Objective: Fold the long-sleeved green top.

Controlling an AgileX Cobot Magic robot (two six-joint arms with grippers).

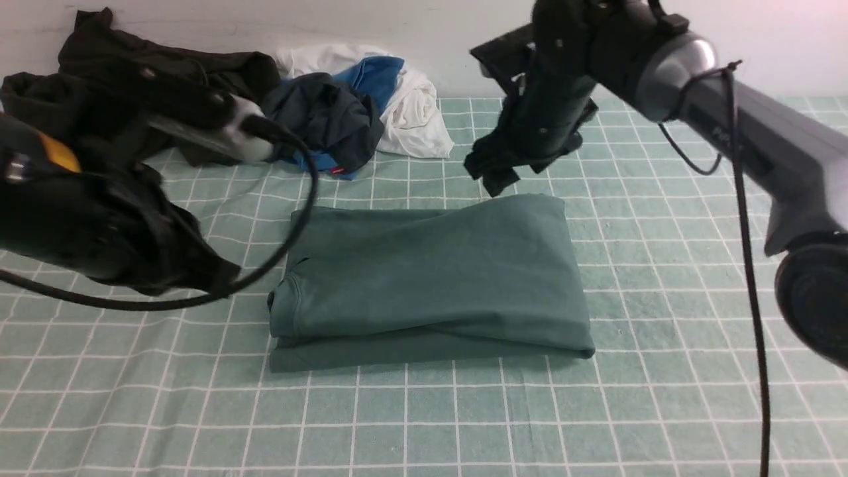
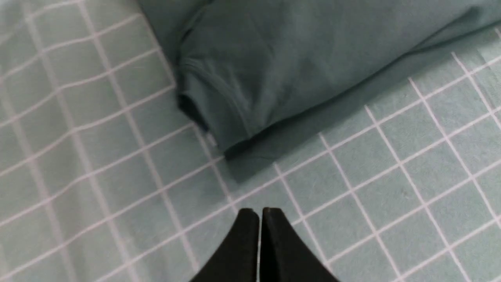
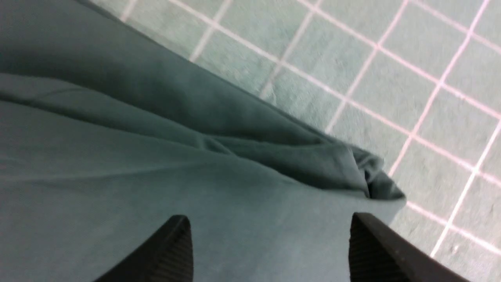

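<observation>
A pale mint cloth with white grid lines (image 1: 662,371) covers the whole work surface under both claws. On it lies the muted dusty-green cotton long-sleeved top (image 1: 430,278), folded into a thick rectangle of stacked layers. Its far right corner sits directly beneath the right claw, and its near left corner, with a stitched seam, lies just ahead of the left claw's tips in the left wrist view.

Behind the left claw, against the wall, is a heap of other clothing: a very dark olive-black garment (image 1: 132,59), then a crumpled white garment (image 1: 417,112), a dark navy piece (image 1: 331,112) and a blue one (image 1: 377,73). This heap is well apart from the right claw.

The right claw (image 3: 270,231) hangs over the top's far edge with its jaws spread wide and nothing gripped; green fabric fills the space below them. The left claw (image 2: 260,213) has its jaws pressed together on nothing, over bare grid cloth beside the top. A black cable (image 1: 291,225) loops from the left arm past the top's left edge.
</observation>
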